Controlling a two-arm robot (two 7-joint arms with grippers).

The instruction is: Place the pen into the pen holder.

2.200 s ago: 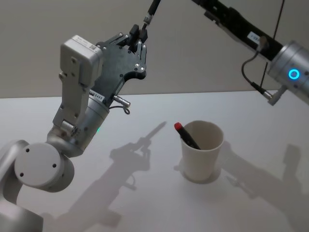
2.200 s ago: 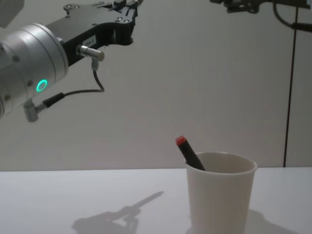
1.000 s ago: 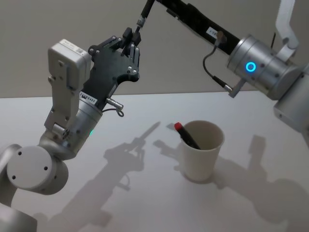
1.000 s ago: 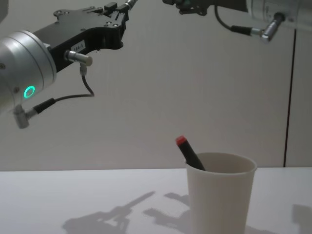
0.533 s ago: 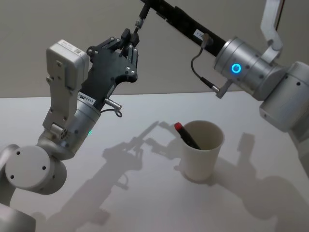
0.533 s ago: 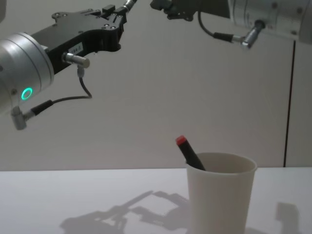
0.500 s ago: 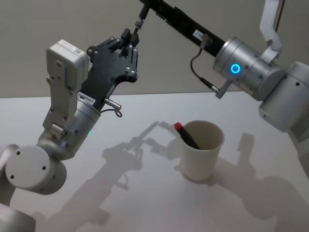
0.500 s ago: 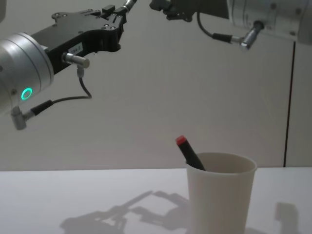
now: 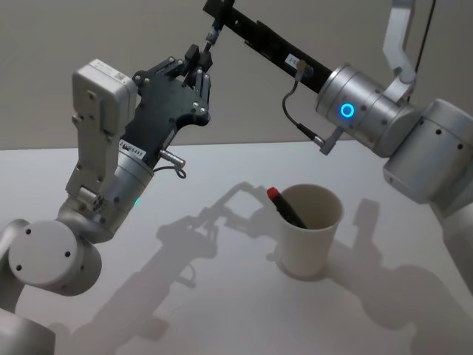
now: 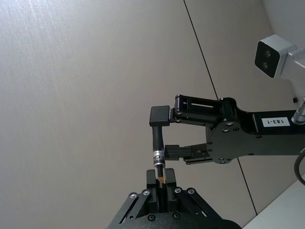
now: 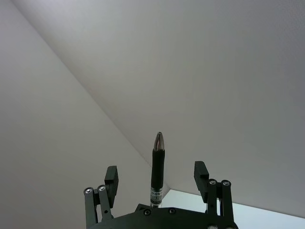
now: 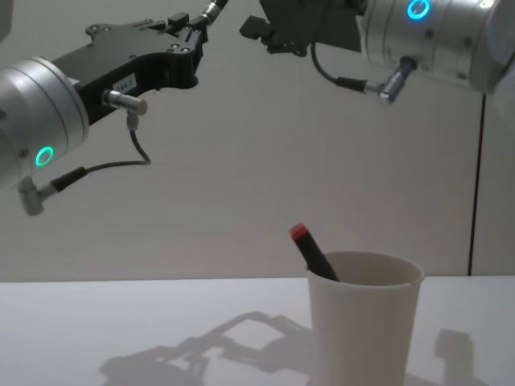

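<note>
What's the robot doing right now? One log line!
left gripper: shut on slim pen, held high | right gripper: open around its upper end | marker: leaning in cup

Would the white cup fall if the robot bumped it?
Probably. The paper cup looks light and narrows toward its base, so bumps might tip it. The marker leaning on its rim may pull it that way. Left gripper, holding a thin pen, and right gripper are high above.

Plain grey wall (image 9: 66, 29), white table (image 9: 244, 325)
</note>
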